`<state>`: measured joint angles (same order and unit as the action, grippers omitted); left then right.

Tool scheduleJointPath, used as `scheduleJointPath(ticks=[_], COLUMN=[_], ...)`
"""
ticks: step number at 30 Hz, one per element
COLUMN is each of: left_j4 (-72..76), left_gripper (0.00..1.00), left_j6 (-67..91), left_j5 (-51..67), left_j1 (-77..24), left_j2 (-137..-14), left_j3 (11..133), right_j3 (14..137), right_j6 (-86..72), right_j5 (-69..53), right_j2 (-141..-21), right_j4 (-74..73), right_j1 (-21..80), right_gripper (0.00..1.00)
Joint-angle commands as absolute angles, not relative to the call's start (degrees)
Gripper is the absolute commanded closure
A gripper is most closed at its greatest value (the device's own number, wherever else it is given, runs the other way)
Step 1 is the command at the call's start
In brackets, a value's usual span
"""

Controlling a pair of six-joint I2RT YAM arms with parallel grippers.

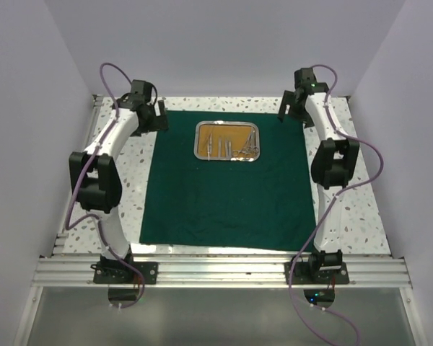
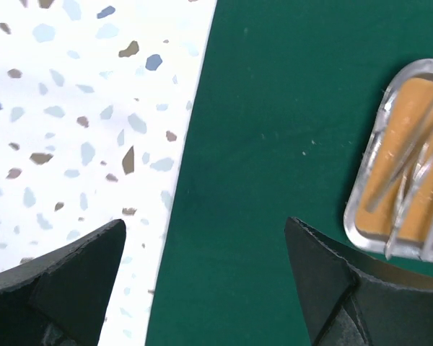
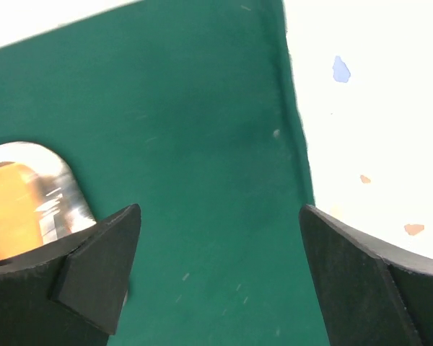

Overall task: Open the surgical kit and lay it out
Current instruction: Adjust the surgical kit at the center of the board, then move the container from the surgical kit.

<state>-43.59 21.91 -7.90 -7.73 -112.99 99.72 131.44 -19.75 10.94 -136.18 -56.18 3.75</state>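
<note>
The dark green cloth wrap (image 1: pixel 227 191) lies spread flat on the table. On its far middle stands the steel tray (image 1: pixel 228 140) with tan-gold lining, holding small silver instruments (image 1: pixel 234 145) side by side. My left gripper (image 1: pixel 157 115) hovers at the cloth's far left corner, open, nothing between its fingers (image 2: pixel 79 277); cloth (image 2: pixel 274 144) and tray edge (image 2: pixel 368 216) lie below it. My right gripper (image 1: pixel 287 108) hangs over the far right corner, open and empty, above the cloth (image 3: pixel 202 144) with the tray rim (image 3: pixel 61 180) at its left.
The speckled white tabletop (image 1: pixel 353 209) shows on both sides of the cloth. Grey walls close in the table at left, right and back. An aluminium rail (image 1: pixel 224 270) with both arm bases runs along the near edge.
</note>
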Motion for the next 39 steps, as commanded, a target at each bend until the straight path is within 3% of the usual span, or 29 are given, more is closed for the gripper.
scheduleJointPath(ticks=[1,11,20,39], left_j4=[-41.2,-40.1,-43.5,-49.6], left_gripper=[0.05,0.05,0.05,0.04], left_j6=[23.1,24.2,24.6,23.8], left_j5=[-7.8,-8.2,-10.1,-10.6], left_j1=[-7.3,-7.5,-7.7,-7.7], left_j2=[-106.0,-86.4,-72.8,-62.5], left_j3=[95.1,72.7,60.8,57.0], right_j3=[133.4,132.7,131.9,129.3], right_j6=[-18.4,-19.9,-21.2,-23.5], right_j5=[7.9,4.0,4.6,4.9], right_j2=[-130.6,-134.6,-137.8,-143.3], right_j4=[-58.5,-60.5,-59.6,-57.0], right_j1=[6.8,11.7,13.7,16.8], right_gripper=[0.07,0.44,0.46,0.48])
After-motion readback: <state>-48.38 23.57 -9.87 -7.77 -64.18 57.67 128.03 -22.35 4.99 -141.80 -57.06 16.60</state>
